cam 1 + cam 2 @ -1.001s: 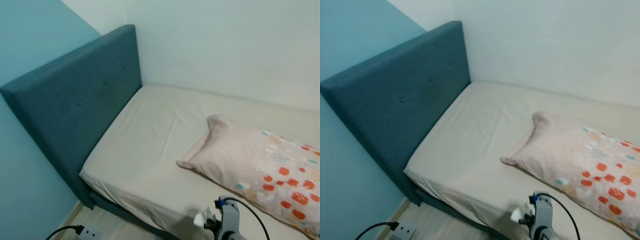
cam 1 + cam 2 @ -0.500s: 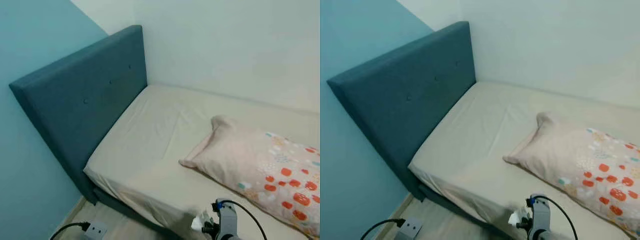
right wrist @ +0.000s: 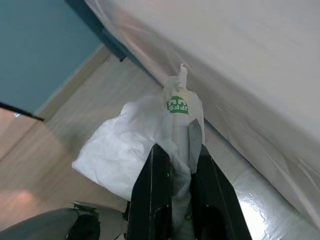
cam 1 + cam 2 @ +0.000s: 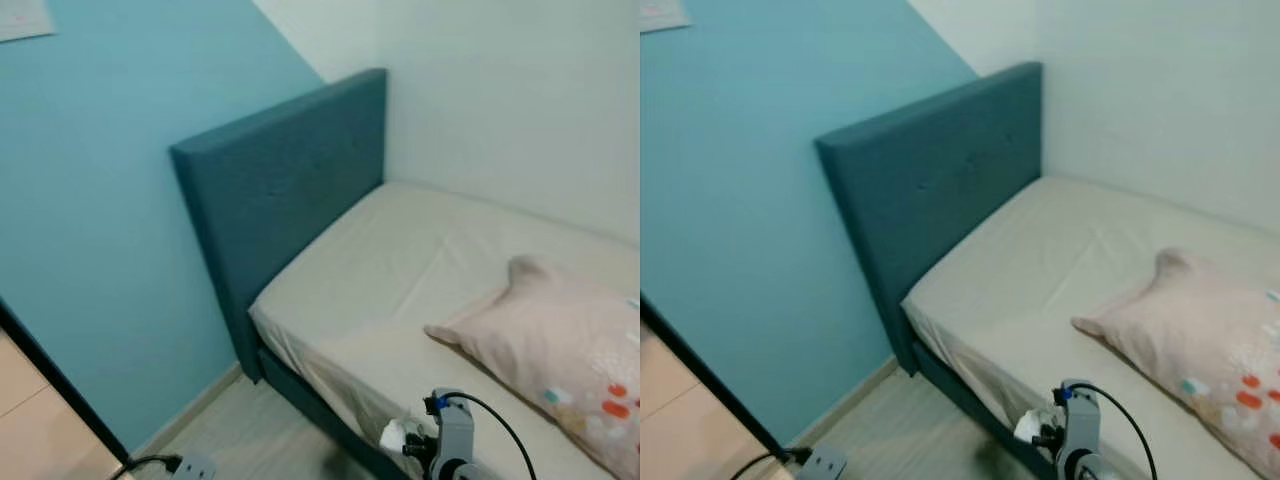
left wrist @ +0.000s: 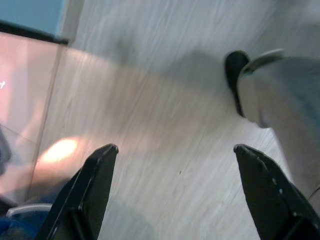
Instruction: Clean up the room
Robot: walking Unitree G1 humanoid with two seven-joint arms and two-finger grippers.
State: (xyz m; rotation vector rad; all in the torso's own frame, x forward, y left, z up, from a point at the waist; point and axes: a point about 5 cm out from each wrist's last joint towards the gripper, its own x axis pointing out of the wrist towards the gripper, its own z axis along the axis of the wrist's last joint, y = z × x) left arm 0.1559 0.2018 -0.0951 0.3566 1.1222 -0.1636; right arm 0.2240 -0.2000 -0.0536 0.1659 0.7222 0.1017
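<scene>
Right wrist view has the right hand [image 3: 172,165] clenched on crumpled white wrapper [image 3: 135,145] at centre frame, disposal still pending.

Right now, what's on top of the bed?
On the bed a pale fitted sheet and one pillow with coloured spots, lying away from the headboard. Whatever lies under the pillow is covered.

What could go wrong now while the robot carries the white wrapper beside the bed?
The right gripper pinches only a narrow part of the white wrapper; the loose part hangs free and might slip out. The left arm's cable loops out near the bed, a possible snag.
</scene>
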